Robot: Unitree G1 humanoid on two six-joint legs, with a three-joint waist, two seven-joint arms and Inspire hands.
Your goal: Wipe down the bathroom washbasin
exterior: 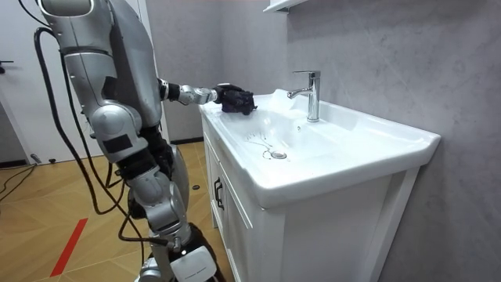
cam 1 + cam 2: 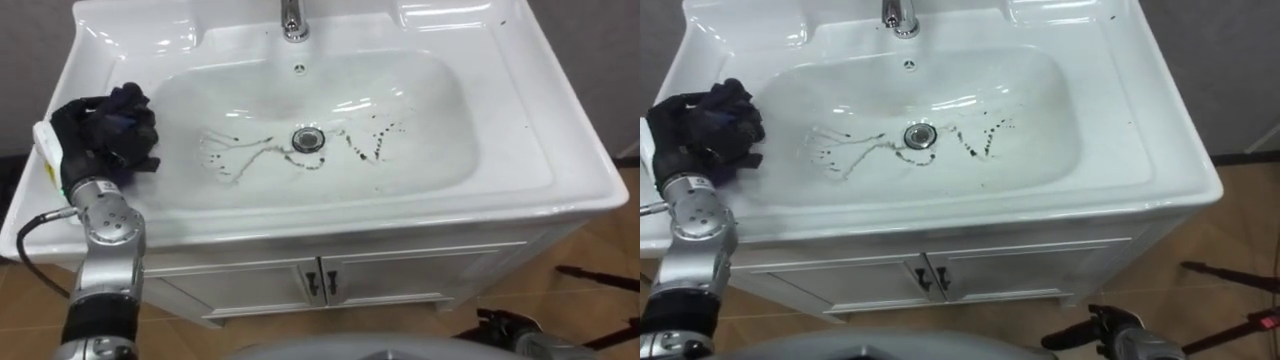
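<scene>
The robot stands upright close before a white basin [image 2: 560, 165] that sits on a white cabinet [image 2: 410, 282] against a grey wall. Its left arm reaches forward to the left rim of the basin. The left hand [image 2: 80, 135] is moving there, on the sloping edge where the rim goes down into the bowl, and its fingers are curled around a dark cloth [image 2: 128, 105]. The cloth is bunched up in the grasp and lies partly on the white surface, well apart from the drain [image 2: 308, 138].

Inside the bowl there are dark marks [image 2: 372, 140]: thin lines and small spots to the right of the drain, and a second group of thin lines [image 2: 228, 158] to the left of it, between the drain and the cloth. The cloth does not touch these marks. A chrome faucet [image 2: 292, 20] stands at the back of the basin, in the middle.

Low at the lower right, in front of the cabinet, shows what seems to be the right hand [image 2: 500, 325]; it is open. The cabinet has two doors with small dark handles [image 2: 321, 285] that meet at the middle
</scene>
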